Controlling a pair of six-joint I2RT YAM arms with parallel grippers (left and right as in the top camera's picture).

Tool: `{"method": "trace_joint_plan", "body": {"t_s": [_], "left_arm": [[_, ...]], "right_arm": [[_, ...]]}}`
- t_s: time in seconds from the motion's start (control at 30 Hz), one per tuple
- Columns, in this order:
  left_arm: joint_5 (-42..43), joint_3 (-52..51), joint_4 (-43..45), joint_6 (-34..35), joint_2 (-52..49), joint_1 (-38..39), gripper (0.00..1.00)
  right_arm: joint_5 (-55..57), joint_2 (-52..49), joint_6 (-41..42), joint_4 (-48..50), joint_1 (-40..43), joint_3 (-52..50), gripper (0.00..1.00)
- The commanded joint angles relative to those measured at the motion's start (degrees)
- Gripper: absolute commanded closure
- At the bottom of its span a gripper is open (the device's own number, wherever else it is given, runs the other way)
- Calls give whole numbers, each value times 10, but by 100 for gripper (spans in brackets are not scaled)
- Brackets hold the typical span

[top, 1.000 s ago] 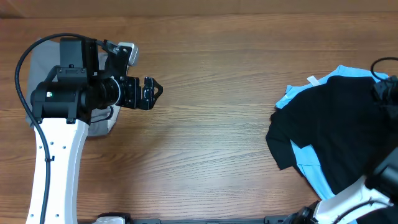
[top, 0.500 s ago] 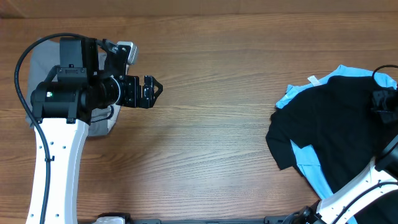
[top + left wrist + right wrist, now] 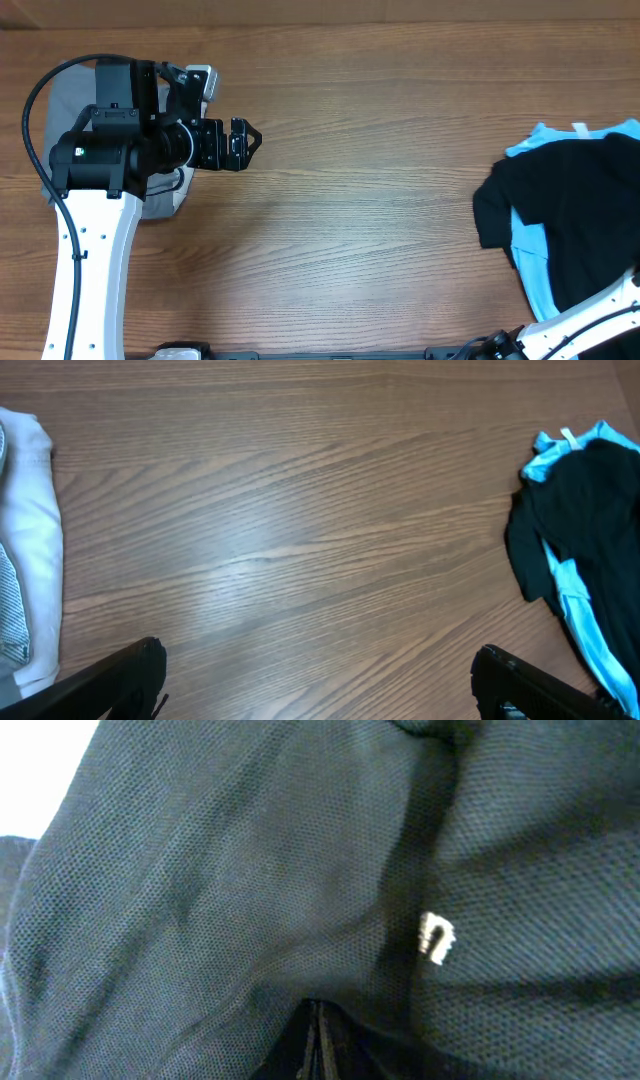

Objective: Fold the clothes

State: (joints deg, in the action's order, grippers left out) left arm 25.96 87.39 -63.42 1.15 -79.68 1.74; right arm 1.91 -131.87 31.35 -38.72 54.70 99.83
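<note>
The clothes lie at the table's right edge: a black T-shirt [image 3: 575, 215] bunched over a light-blue T-shirt [image 3: 530, 255]. The left wrist view shows the same black shirt [image 3: 595, 520] and blue shirt [image 3: 575, 600] far to the right. In the right wrist view, black mesh fabric [image 3: 250, 870] with a small white logo [image 3: 436, 938] fills the frame, and my right gripper [image 3: 318, 1040] is shut on a fold of it. My left gripper [image 3: 245, 145] hovers open over bare wood at the left, far from the shirts, with nothing between its fingers [image 3: 130, 670].
A pale grey folded garment [image 3: 165, 205] lies under my left arm, also visible as white-grey cloth [image 3: 30, 540]. My right arm's white link [image 3: 590, 320] enters at the bottom right corner. Wooden table [image 3: 360, 200] spans the middle.
The black and blue shirts have slid right toward the table's edge, pulled by my right gripper. The left arm has not moved.
</note>
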Motion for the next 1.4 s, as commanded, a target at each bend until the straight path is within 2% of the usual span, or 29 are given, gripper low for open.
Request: {"method": "trace_joint_plan", "body": {"t_s": [0.0, 0.1, 0.17, 0.3, 0.5, 0.73, 0.97, 1.03, 1.07, 1.1, 1.13, 1.37], "left_arm": [[11, 16, 3, 6, -2, -6, 0], [11, 16, 3, 7, -2, -6, 0], [11, 16, 3, 6, -2, -6, 0], [11, 16, 3, 6, -2, -6, 0], [11, 16, 2, 6, -2, -6, 0], [10, 16, 3, 6, -2, -6, 0], [2, 17, -5, 5, -2, -6, 0], [-8, 20, -15, 4, -1, -6, 0], [-15, 23, -21, 3, -1, -6, 0], [-23, 25, -27, 3, -1, -6, 0], [-25, 27, -28, 3, -1, -6, 0], [-26, 28, -14, 2, -1, -6, 0]], "right_arm": [[-29, -35, -40, -10, 7, 19, 89], [-122, -30, -63, -27, 5, 56, 65], [-178, -21, -63, -43, 3, 82, 57], [-260, 9, -63, -73, -5, 122, 53], [-329, 86, -63, -98, -41, 128, 51], [-304, 133, -121, -213, -150, 128, 50], [-172, 141, -139, -336, -275, 128, 50], [-94, 146, -127, -377, -300, 128, 44], [-64, 146, -117, -395, -309, 128, 34], [-50, 145, -114, -409, -317, 123, 28], [-50, 144, -114, -414, -324, 115, 26], [-50, 140, -102, -377, -337, 20, 27]]}}
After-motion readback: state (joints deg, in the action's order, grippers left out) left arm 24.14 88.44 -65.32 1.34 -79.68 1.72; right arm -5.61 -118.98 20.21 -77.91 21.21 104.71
